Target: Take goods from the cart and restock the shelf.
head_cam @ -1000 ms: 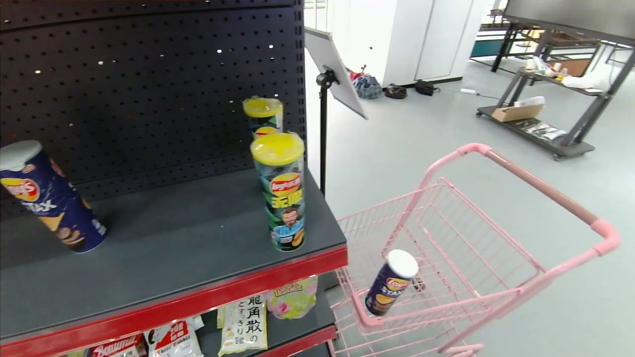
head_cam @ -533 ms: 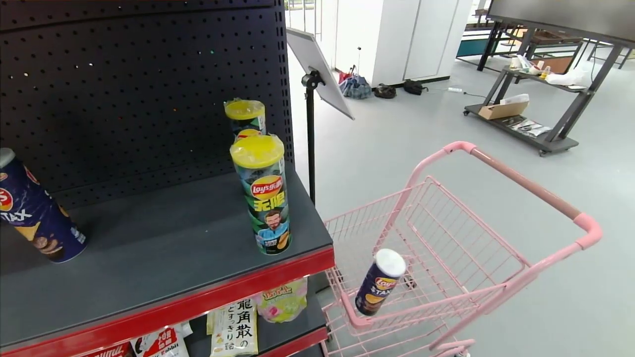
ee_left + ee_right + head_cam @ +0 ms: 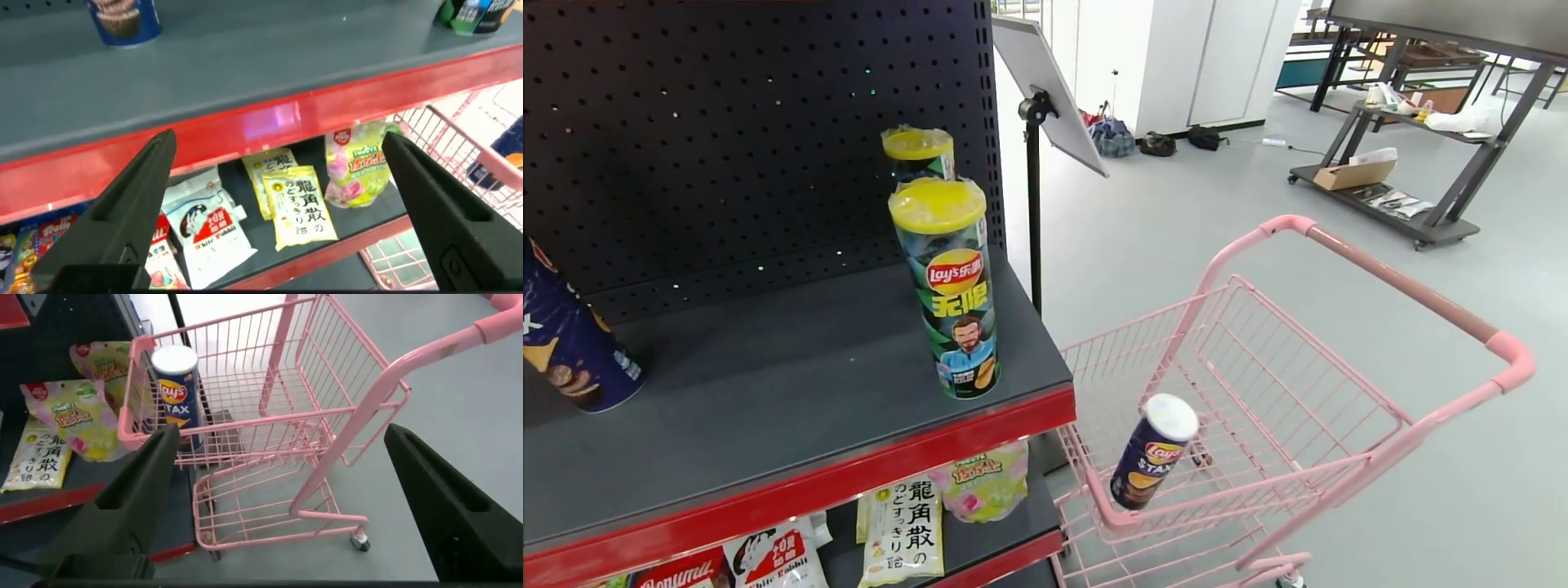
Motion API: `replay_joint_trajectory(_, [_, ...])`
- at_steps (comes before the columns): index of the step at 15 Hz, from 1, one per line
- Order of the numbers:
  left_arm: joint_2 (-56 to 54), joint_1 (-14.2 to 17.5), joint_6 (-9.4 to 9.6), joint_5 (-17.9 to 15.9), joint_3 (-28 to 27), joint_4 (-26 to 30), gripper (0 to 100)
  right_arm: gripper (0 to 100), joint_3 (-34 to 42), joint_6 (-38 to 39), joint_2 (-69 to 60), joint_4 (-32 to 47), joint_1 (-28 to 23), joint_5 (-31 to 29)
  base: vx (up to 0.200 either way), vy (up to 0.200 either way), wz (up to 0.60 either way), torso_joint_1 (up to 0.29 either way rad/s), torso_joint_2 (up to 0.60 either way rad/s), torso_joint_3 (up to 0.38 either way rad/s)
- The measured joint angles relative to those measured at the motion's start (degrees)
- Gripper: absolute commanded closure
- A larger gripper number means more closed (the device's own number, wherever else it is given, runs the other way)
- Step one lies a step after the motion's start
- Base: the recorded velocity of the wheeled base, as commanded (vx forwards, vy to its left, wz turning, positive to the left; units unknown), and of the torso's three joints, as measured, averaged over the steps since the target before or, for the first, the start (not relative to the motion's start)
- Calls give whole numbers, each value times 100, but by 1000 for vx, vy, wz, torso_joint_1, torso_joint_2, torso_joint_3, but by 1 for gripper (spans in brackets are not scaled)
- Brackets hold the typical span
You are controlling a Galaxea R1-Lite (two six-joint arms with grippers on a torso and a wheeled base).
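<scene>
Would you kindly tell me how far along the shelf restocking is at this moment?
Looks done: a front yellow-lidded can, a rear yellow-lidded can and a blue can stand on the top shelf. In hand: nothing; the left gripper and right gripper are both open and empty. Left to do: one white-lidded can waits in the pink cart.

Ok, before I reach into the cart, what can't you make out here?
Blue can on the shelf: head view's left edge cuts off its top.
Rear yellow-lidded can: body hidden behind the front yellow-lidded can, head view.
Dark item beside the cart's can: too small to identify.
Lower-shelf packets: tops hidden by the red shelf edge, head view.
</scene>
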Motion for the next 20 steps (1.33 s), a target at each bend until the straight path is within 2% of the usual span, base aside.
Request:
replay_joint_trajectory(6, [0,0,0,0,0,0,0,0,0,0,0,-2,1,2,0,0,0,-146,394,246])
replay_joint_trajectory(16, [0,0,1,0,0,4,0,0,0,-5,0,2,0,20,0,0,0,-160,522,364])
replay_joint_trajectory(20, [0,0,0,0,0,1,0,0,0,-2,38,0,39,30,0,0,0,-34,147,110])
